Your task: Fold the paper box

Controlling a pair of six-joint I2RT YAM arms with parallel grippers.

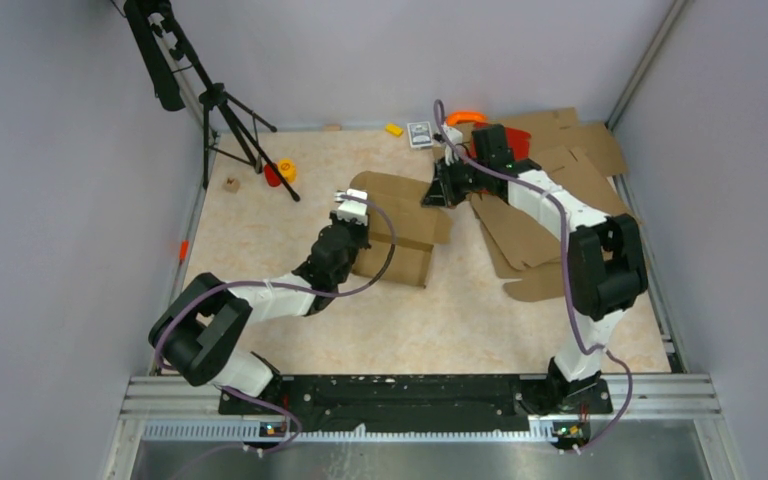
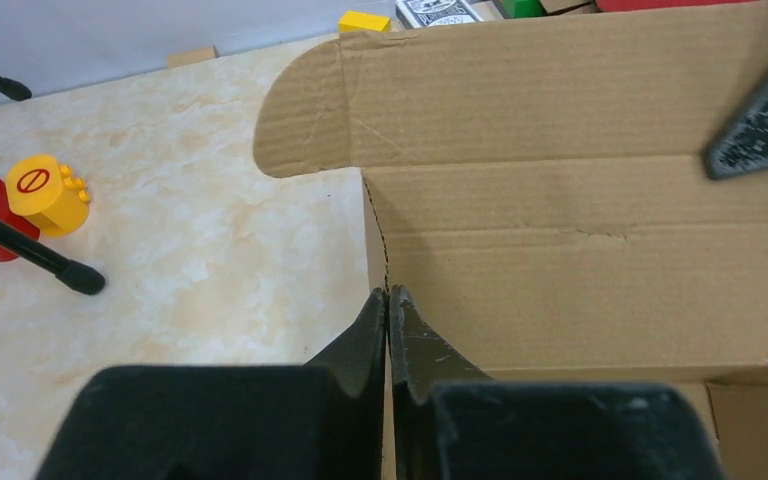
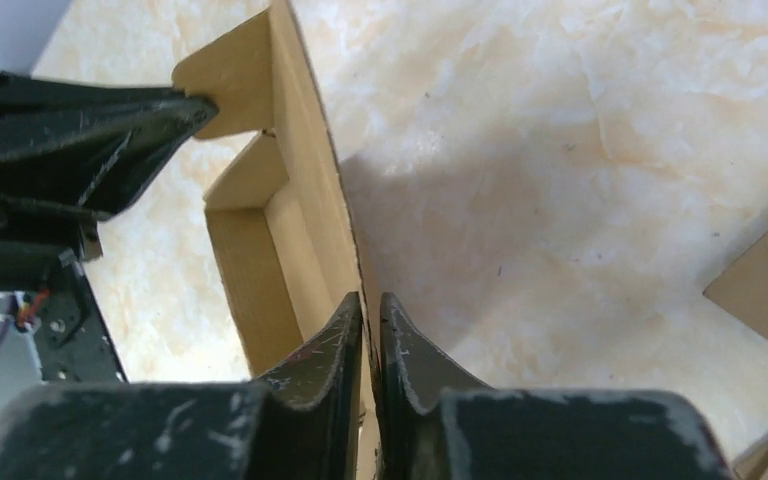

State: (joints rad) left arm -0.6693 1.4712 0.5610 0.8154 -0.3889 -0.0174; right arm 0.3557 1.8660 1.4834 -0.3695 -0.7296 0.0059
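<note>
Top camera shows the box (image 1: pixel 410 262) in the middle of the tabletop (image 1: pixel 260 230). The left fingers (image 2: pixel 360 345) pinch one wall, the right fingers (image 3: pixel 325 345) another, probably to hold the walls up.

The top camera looked steeply down from above and behind the arm bases (image 1: pixel 250 382), taking in the whole table (image 1: pixel 260 240). Each wrist camera sat close, sighting along its own fingers. The left gripper (image 2: pixel 388 305) view faced the far wall (image 2: pixel 110 40). The right gripper (image 3: pixel 371 315) view faced back toward the left gripper. All three shared the paper box (image 1: pixel 415 262).
</note>
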